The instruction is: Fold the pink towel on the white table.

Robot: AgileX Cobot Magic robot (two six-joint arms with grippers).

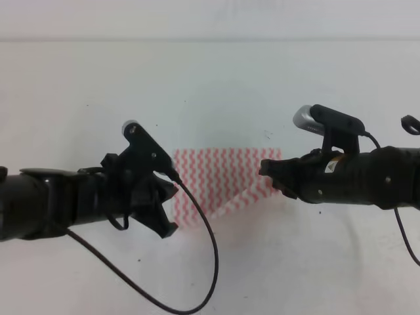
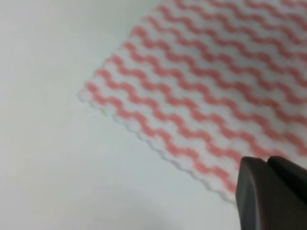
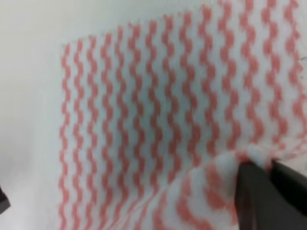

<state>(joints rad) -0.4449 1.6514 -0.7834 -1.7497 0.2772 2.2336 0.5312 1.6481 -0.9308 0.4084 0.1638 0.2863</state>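
Observation:
The pink towel (image 1: 220, 180), white with pink wavy stripes, lies mid-way across the white table (image 1: 210, 85). My right gripper (image 1: 268, 174) is at its right side, shut on the near right corner. That corner is raised and bunches against the dark fingers (image 3: 256, 196), leaving the near edge slanted. The rest of the towel (image 3: 144, 120) lies flat. My left gripper (image 1: 169, 203) is at the towel's left edge and hides the near left corner. In the left wrist view, a dark finger (image 2: 268, 191) sits at the flat towel's (image 2: 216, 86) scalloped edge; how the jaws stand is not shown.
A black cable (image 1: 197, 289) loops from the left arm over the table's near side. The back edge of the table (image 1: 210, 41) runs across the top of the high view.

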